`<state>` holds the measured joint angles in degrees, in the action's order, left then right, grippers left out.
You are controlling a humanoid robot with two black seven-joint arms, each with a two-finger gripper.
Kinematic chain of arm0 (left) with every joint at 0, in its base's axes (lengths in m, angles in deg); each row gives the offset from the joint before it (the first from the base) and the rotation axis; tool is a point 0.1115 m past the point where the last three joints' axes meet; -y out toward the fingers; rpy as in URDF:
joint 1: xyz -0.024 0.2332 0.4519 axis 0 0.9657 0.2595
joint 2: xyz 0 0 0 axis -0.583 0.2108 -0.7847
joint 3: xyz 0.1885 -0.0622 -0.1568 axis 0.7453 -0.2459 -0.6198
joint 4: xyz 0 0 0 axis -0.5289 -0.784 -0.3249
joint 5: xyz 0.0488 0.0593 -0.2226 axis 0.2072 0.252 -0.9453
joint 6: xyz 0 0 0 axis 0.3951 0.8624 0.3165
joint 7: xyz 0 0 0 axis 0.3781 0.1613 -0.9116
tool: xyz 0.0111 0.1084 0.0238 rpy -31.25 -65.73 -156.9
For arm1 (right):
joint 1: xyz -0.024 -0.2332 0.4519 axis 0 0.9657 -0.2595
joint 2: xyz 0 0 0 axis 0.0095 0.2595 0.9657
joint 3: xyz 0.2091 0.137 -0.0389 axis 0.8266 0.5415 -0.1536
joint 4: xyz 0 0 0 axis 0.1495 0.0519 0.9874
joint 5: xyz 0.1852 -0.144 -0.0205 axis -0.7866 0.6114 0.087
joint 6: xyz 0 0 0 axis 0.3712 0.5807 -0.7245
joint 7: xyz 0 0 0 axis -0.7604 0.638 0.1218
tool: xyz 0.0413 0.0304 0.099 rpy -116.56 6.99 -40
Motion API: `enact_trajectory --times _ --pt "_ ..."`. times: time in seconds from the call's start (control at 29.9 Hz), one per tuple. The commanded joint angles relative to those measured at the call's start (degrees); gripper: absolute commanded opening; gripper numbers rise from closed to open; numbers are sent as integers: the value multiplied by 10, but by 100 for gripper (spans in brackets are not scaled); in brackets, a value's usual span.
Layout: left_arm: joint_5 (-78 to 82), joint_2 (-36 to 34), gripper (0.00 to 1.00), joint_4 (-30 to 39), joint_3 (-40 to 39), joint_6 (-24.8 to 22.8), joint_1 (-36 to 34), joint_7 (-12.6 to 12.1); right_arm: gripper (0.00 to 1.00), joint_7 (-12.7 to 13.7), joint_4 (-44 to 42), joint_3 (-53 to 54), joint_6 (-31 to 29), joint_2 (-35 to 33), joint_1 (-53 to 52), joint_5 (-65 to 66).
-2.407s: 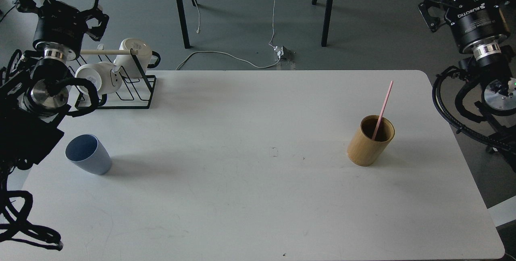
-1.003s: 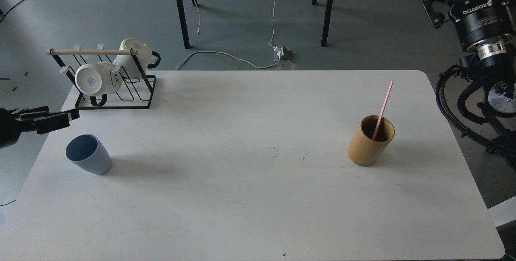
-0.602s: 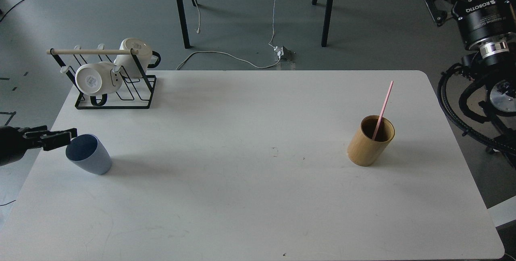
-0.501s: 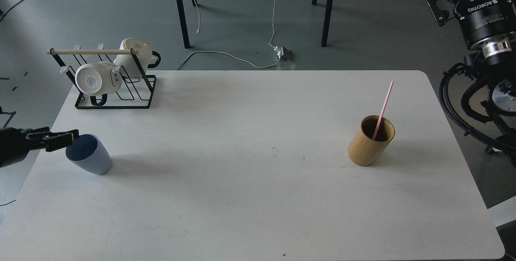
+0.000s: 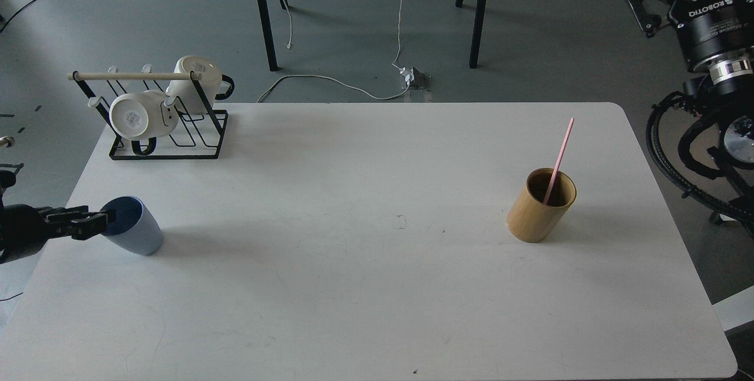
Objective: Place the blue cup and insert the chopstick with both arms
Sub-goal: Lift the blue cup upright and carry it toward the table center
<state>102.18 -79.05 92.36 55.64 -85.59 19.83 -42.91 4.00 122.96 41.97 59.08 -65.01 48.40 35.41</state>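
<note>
Light-blue cup [image 5: 134, 230] – upright, darker inside, left fingers [image 5: 94, 222] at rim

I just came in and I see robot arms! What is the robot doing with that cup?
The left gripper is reaching in at the rim of the blue cup, which stands on the white table. The pink chopstick leans in the bamboo holder. The right gripper waits high up, off the table's right side, holding nothing.

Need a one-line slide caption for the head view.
Left gripper reaches the blue cup; the chopstick stands in the bamboo holder.
</note>
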Motion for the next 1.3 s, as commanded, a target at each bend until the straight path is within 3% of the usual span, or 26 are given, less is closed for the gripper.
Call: enact_trajectory --times 0.0,0.1,0.13,0.43,0.7,0.87,1.2,1.27 --pt "1 0 36 -2 2 4 0 0 100 0 0 -1 0 0 0 0" --pt "1 0 6 -2 4 4 0 0 100 0 0 -1 0 0 0 0" --pt "1 -1 5 -2 4 4 -1 0 100 0 0 0 0 0 0 0" --pt "1 -1 2 24 2 -7 -33 0 100 0 0 -1 0 0 1 0" --pt "10 -14 0 150 2 -150 -143 0 100 0 2 -2 0 -12 1 1" --pt "109 -1 0 210 1 -170 -175 0 100 1 2 -3 0 -17 1 1" --pt "212 143 0 233 1 -208 -206 0 100 0 2 -4 0 -21 1 1" --pt "241 179 1 233 1 -211 -208 -16 100 0 2 -4 0 -21 1 1"
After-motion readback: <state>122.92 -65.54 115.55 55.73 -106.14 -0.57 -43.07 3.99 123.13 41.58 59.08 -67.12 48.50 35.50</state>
